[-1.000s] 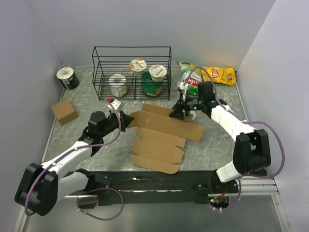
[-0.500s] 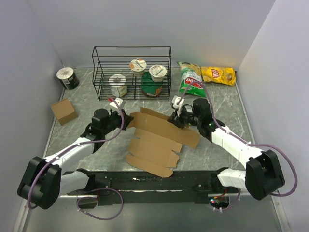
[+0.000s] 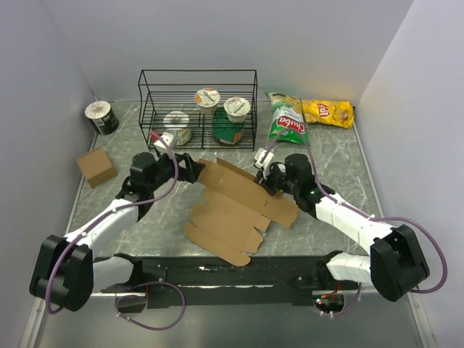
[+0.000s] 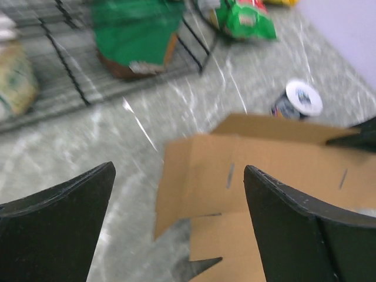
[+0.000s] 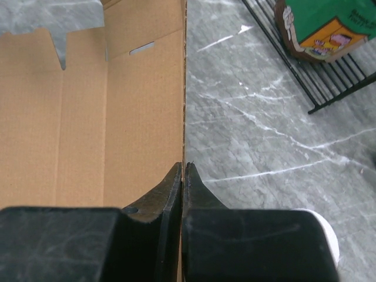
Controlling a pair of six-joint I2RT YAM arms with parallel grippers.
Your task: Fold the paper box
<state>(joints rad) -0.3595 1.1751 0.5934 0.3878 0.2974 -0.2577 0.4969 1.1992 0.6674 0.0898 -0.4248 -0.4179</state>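
The paper box (image 3: 232, 206) is a flat brown die-cut sheet with flaps, held up at its far edge over the middle of the table and turned at an angle. My right gripper (image 3: 270, 181) is at the sheet's far right edge. In the right wrist view its jaws (image 5: 184, 165) are shut on that thin cardboard edge (image 5: 117, 117). My left gripper (image 3: 190, 172) hangs at the sheet's far left corner. In the left wrist view it stands wide open (image 4: 179, 170) above that corner (image 4: 258, 170), with nothing held between the fingers.
A black wire rack (image 3: 197, 109) at the back holds yoghurt cups and a green carton. A green chip bag (image 3: 288, 123) and a yellow one (image 3: 328, 112) lie at the back right. A small cube-like box (image 3: 96, 166) and a tin (image 3: 101, 117) sit at the left.
My left gripper has opened and let go of the sheet's corner. My right gripper has shut on the far right edge. The sheet has turned only a little, staying in much the same place.
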